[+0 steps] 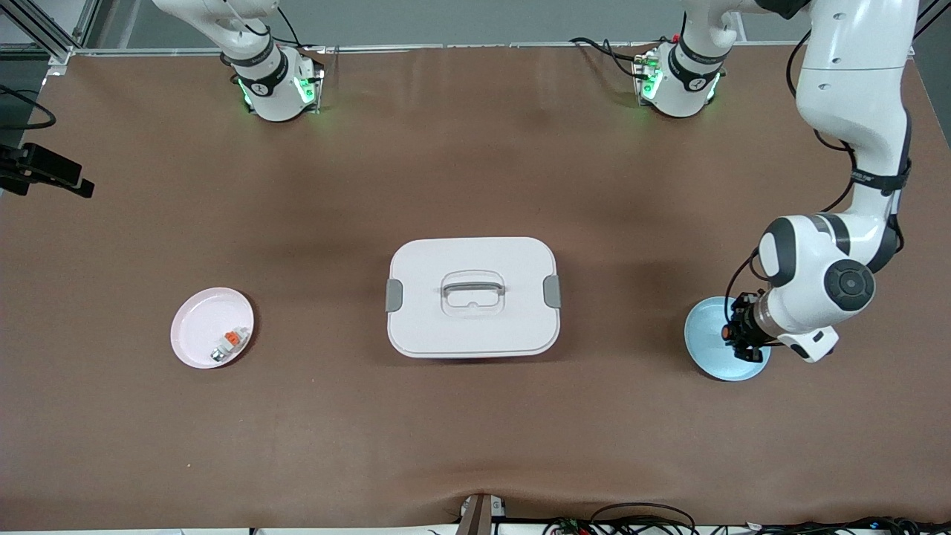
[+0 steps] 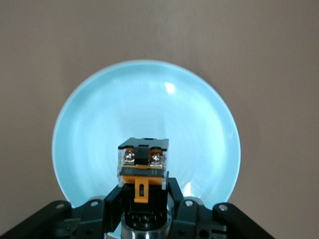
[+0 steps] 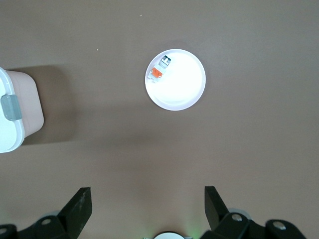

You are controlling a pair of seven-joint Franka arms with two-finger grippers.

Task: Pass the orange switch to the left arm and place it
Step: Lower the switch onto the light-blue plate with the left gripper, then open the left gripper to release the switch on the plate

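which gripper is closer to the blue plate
Left. The left gripper is over the blue plate, shut on the orange switch. The right gripper waits open, high above the table.

This is a robotics laboratory, set up as a test bench rather than a place where anyone lives or works by hand. Two white robot arms are bolted at one long edge of a table (image 1: 475,446) covered in a plain brown sheet, their bases (image 1: 276,89) lit with green indicator lights and fed by loose black cables. Aluminium framing (image 1: 44,30) stands at one corner, and the right arm's open black gripper juts in at the edge. More cables and connectors (image 1: 639,520) trail along the edge nearest the front camera. The few props sit spaced apart on the bare surface.
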